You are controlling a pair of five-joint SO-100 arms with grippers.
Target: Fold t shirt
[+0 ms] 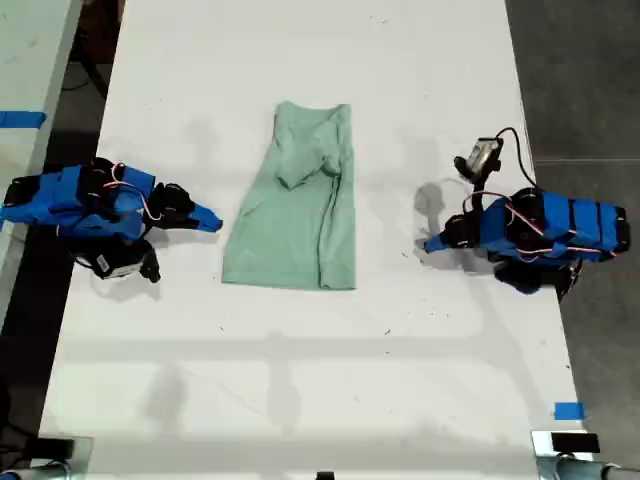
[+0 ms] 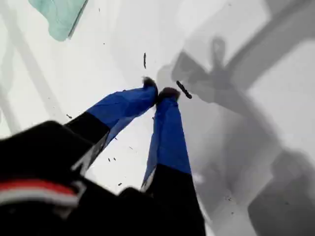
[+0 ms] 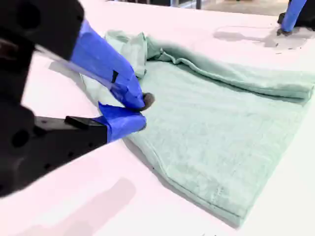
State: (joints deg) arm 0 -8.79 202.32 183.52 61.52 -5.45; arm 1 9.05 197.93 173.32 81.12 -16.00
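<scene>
The pale mint-green t shirt (image 1: 295, 215) lies flat on the white table (image 1: 300, 380), a long folded shape with a ridge along its side toward the exterior view's right and a bunched part at the far end. My second gripper (image 1: 213, 222) (image 3: 142, 110) is shut with nothing held, just beside the shirt's (image 3: 211, 128) edge on the exterior view's left. On the exterior view's right, my first gripper (image 1: 430, 243) (image 2: 160, 91) is shut and empty, tips low over bare table, a gap away from the shirt. Only a corner of the shirt (image 2: 59, 14) shows in the first wrist view.
Dark floor (image 1: 580, 80) borders the table on the exterior view's right, and another pale surface (image 1: 30, 60) stands at its left. Blue tape (image 1: 568, 410) marks the near right corner in the exterior view. Small dark specks (image 2: 183, 89) dot the table by my first gripper.
</scene>
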